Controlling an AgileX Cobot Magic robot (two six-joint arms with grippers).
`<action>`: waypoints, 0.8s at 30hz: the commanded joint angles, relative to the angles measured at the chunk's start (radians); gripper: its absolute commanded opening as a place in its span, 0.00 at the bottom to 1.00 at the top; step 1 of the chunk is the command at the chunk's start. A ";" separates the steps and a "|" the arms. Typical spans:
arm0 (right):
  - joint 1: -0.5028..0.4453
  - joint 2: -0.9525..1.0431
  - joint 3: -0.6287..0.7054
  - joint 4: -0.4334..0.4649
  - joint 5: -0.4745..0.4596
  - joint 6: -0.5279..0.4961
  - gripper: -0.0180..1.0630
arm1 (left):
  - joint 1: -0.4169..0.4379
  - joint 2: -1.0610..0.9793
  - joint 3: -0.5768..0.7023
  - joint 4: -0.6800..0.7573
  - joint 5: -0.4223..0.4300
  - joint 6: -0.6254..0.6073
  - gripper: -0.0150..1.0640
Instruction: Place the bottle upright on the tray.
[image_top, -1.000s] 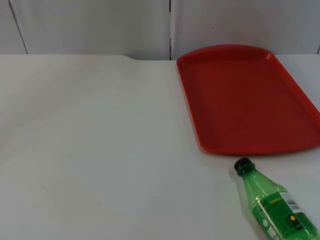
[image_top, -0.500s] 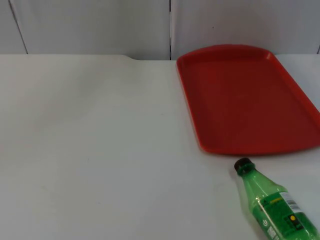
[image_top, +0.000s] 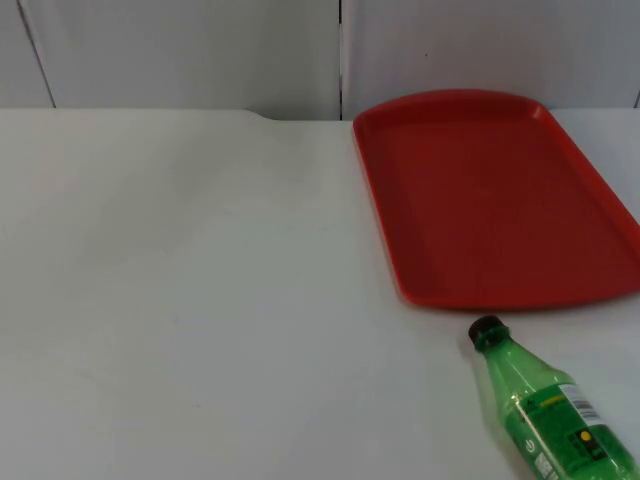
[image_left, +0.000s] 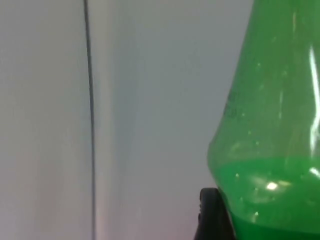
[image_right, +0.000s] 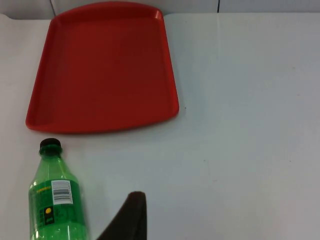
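Green plastic bottle (image_top: 548, 410) w/ dark cap (image_top: 486, 329) lying on its side on white counter (image_top: 200, 300), cap end twd red tray (image_top: 495, 195), near tray's front edge but not touching. Tray flat at counter's far right by grey partition wall (image_top: 180, 50), nothing on it. Left wrist view: bottle's green body (image_left: 270, 140) very close, black fingertip (image_left: 214, 215) beside it; left claw state: can't tell. Right wrist view: bottle (image_right: 54, 200) and tray (image_right: 102, 65) ahead, one black fingertip (image_right: 131, 217) near bottle; right claw state: can't tell.
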 joint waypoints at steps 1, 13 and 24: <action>-0.006 -0.003 0.002 0.001 -0.004 -0.006 0.98 | 0.000 -0.016 -0.008 0.021 -0.020 -0.082 0.01; -0.006 -0.003 0.002 0.003 -0.004 -0.006 0.98 | 0.020 0.019 -0.016 1.229 -0.423 -1.022 0.01; -0.006 -0.003 0.002 0.003 -0.004 0.000 0.98 | 0.134 0.176 -0.091 1.212 -0.649 -0.918 0.01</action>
